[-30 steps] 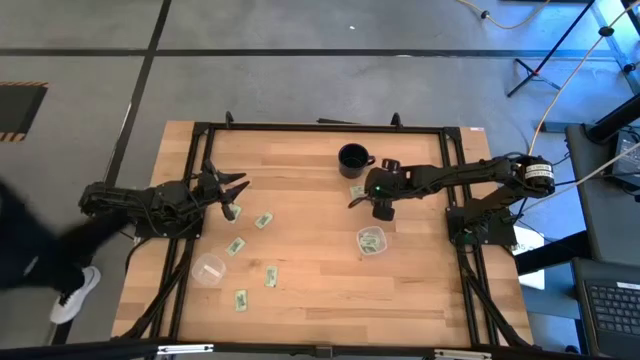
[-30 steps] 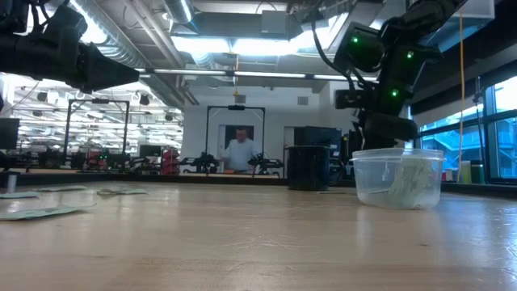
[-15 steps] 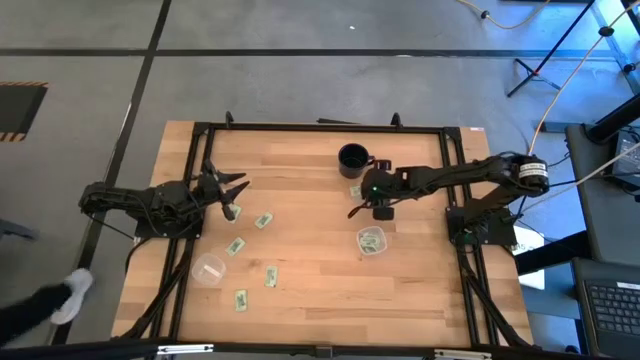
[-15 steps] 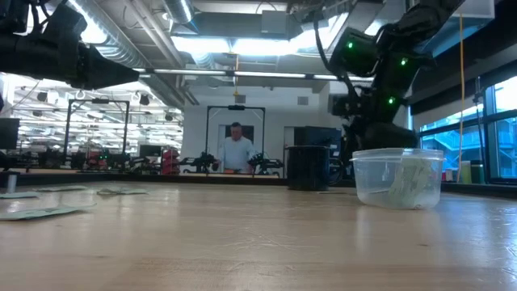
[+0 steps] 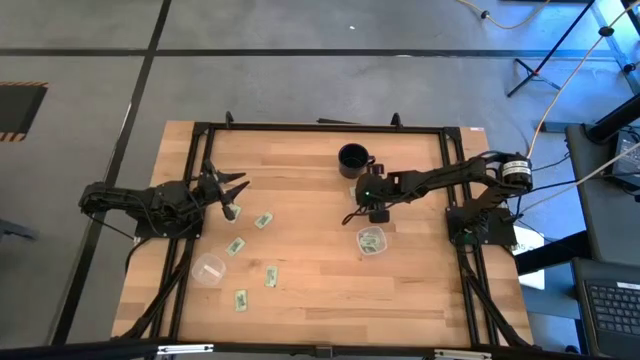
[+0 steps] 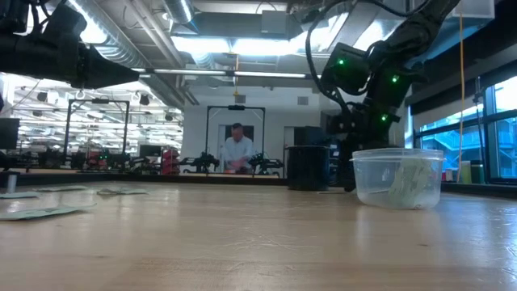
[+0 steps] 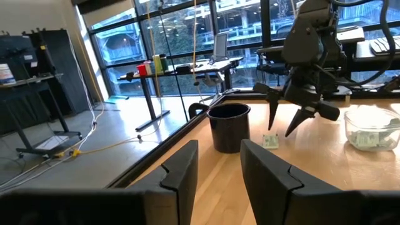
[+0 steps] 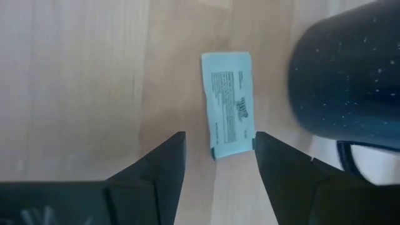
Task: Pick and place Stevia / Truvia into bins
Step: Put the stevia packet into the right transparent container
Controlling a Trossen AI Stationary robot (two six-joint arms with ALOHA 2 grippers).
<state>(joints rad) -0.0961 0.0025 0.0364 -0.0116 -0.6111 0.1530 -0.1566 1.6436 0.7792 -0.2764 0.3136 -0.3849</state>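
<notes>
Lower your open, empty right hand (image 8: 214, 156) straight over the pale green paper sachet (image 8: 229, 110), clear of the black mug (image 8: 345, 87).

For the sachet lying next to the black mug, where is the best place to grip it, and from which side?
Probably from straight above, across its two long edges. The sachet lies flat on the table, long axis between the open right end effector fingers. The black mug stands close beside one long edge, so that finger has little room.
</notes>
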